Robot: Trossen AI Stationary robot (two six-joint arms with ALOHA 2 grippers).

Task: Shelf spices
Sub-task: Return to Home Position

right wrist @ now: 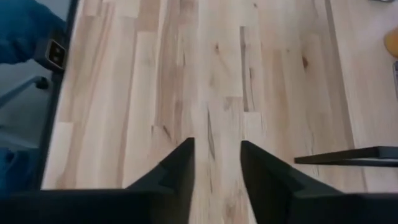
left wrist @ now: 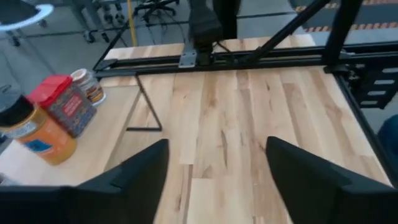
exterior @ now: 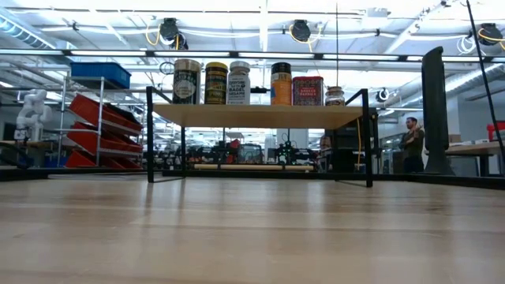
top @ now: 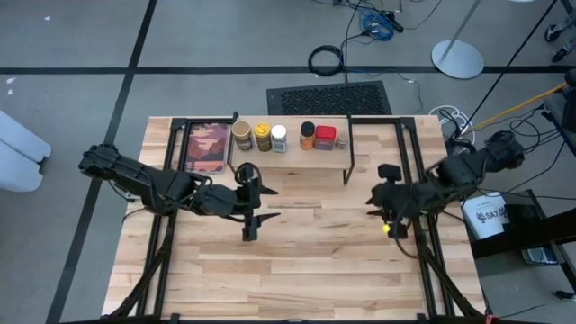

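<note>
The spices stand in a row on top of the shelf point(top: 292, 155), a light-wood plank on thin black legs at the table's far side: a tan jar point(top: 241, 135), a yellow-lidded jar point(top: 263, 137), a white-lidded jar point(top: 279, 138), a dark-lidded orange jar point(left wrist: 34, 134), a red box point(left wrist: 65, 102) and a small grey-lidded jar point(left wrist: 88, 86). My left gripper point(top: 263, 205) hovers open over the table just in front of the shelf's left half, nothing between its fingers point(left wrist: 140, 174). My right gripper point(top: 373, 202) hangs to the right of the shelf, its fingers point(right wrist: 180, 165) a narrow gap apart over bare wood.
A flat reddish picture in a black frame point(top: 207, 148) lies left of the shelf. Black frame rails point(top: 416, 162) run along the table's sides. Bare tabletop point(top: 297, 261) spreads in front of both grippers. A person point(exterior: 410, 143) stands in the room far behind.
</note>
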